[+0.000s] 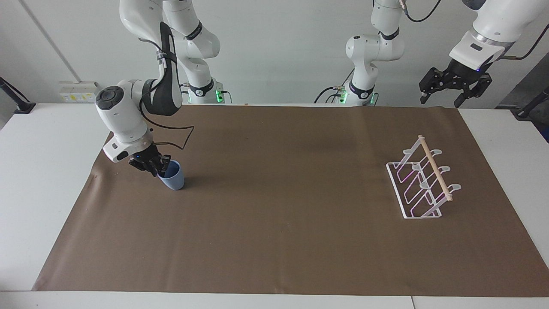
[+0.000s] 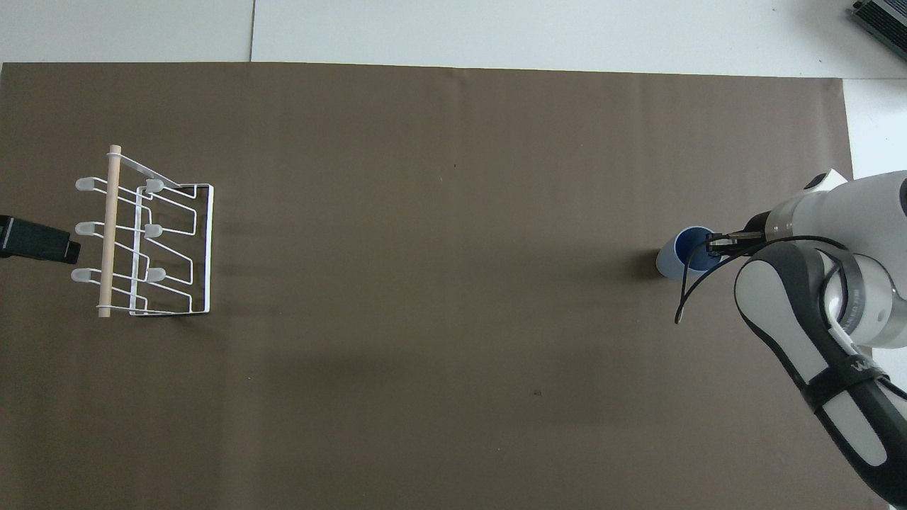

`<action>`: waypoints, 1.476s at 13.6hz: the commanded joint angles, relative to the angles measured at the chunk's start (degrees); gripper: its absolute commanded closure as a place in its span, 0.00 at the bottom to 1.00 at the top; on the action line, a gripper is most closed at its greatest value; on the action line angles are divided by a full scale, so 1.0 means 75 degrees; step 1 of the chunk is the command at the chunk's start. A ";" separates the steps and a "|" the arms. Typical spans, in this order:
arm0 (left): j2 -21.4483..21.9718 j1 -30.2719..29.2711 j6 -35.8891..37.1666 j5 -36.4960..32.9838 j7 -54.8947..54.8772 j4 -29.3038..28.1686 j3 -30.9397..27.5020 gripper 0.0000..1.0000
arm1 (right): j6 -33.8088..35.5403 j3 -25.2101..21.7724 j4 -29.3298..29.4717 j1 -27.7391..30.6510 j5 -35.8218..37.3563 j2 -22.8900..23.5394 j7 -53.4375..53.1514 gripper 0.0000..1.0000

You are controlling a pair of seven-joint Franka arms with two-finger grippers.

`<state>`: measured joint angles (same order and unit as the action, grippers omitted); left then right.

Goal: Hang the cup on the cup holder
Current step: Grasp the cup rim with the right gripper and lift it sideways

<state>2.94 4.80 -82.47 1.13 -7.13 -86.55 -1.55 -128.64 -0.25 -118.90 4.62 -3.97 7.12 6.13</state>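
Observation:
The blue-grey cup [image 1: 174, 180] stands slightly tilted on the brown mat at the right arm's end of the table; it also shows in the overhead view [image 2: 672, 259]. My right gripper [image 1: 160, 168] [image 2: 713, 244] is shut on the cup's rim, one finger inside it. The white wire cup holder [image 1: 435, 171] [image 2: 109, 234] with its wooden dowel stands at the left arm's end, with nothing on its prongs. My left gripper [image 1: 441, 99] waits open and empty, raised over the mat's edge by the holder; its tip shows in the overhead view [image 2: 39, 241].
A brown mat [image 1: 274, 223] covers most of the white table. The right arm's cable loops down beside the cup [image 1: 182, 137]. A grey device [image 2: 882, 18] lies on the bare table, farther from the robots than the cup.

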 commanded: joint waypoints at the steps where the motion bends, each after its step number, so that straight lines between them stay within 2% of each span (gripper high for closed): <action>1: 0.0206 -0.0065 0.0039 -0.0139 -0.0057 -0.0214 0.0032 0.00 | 0.0298 0.0080 0.0266 0.0029 -0.0245 -0.0210 0.0179 1.00; 6: 0.0206 -0.0065 0.0039 -0.0139 -0.0057 -0.0214 0.0032 0.00 | 0.1435 0.0420 0.1461 0.0041 -0.0303 -0.0421 0.0168 1.00; 12: 0.0206 -0.0065 0.0039 -0.0127 -0.0057 -0.0214 0.0032 0.00 | 0.2501 0.0630 0.2903 0.0040 -0.1578 -0.0457 -0.0463 1.00; 20: 0.0206 -0.0065 0.0039 -0.0127 -0.0057 -0.0214 0.0032 0.00 | 0.2691 0.0889 0.3057 0.0041 -0.4893 -0.0855 -0.1331 1.00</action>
<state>2.94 4.79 -82.47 1.13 -7.13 -86.55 -1.56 -109.21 5.49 -96.13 4.41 -35.53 1.60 -1.24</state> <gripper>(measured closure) 0.000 0.956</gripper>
